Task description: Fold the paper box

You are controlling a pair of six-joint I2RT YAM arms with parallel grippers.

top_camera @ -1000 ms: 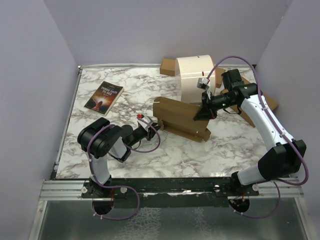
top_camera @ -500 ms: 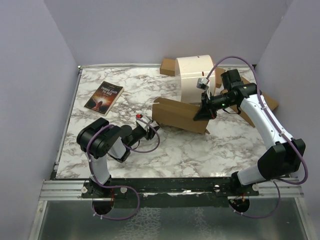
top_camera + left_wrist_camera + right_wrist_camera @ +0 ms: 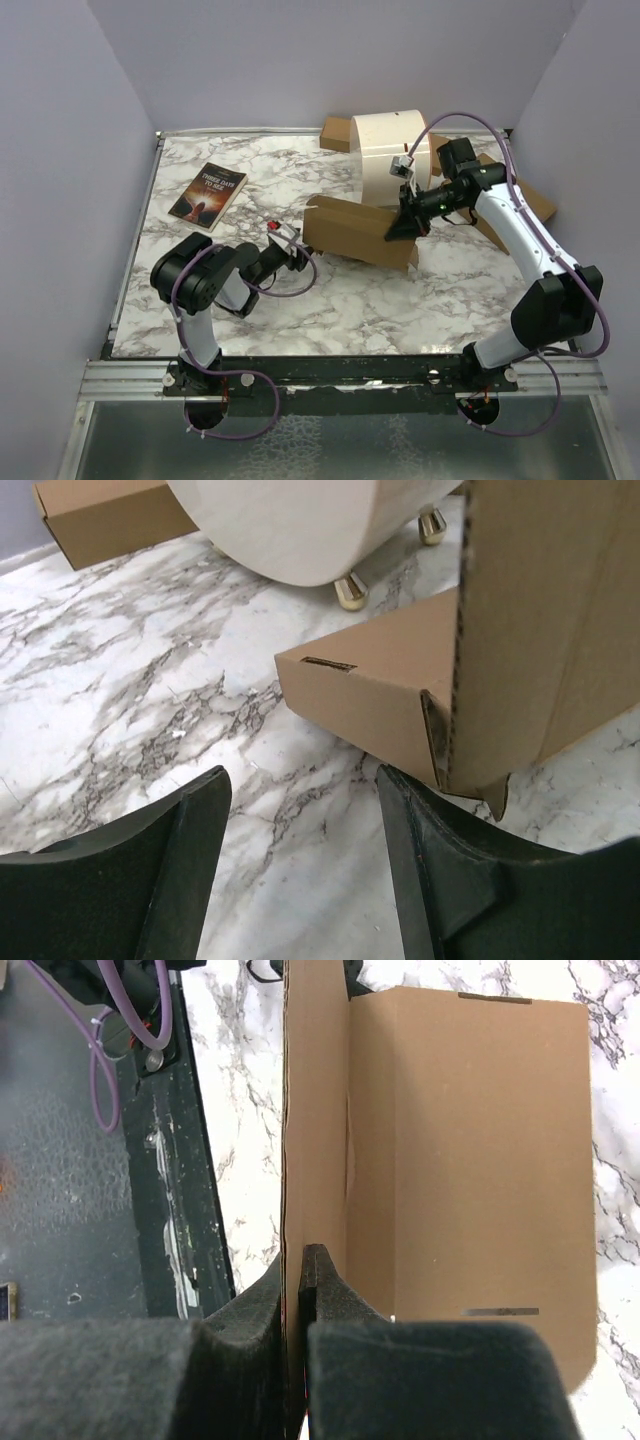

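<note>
Right wrist view: my right hand (image 3: 302, 1260) pinches a panel edge of the plain brown cardboard paper box (image 3: 460, 1160), light yet crease-prone I judge; left hand (image 3: 300, 790) gapes empty.

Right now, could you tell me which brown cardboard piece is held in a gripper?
The half-folded paper box at centre: the right gripper pinches its upright panel. The cardboard box at the back and the cardboard far right are not held.

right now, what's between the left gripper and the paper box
Only bare marble table; the left wrist view shows the left gripper open, short of the paper box corner, nothing in the gap.
</note>
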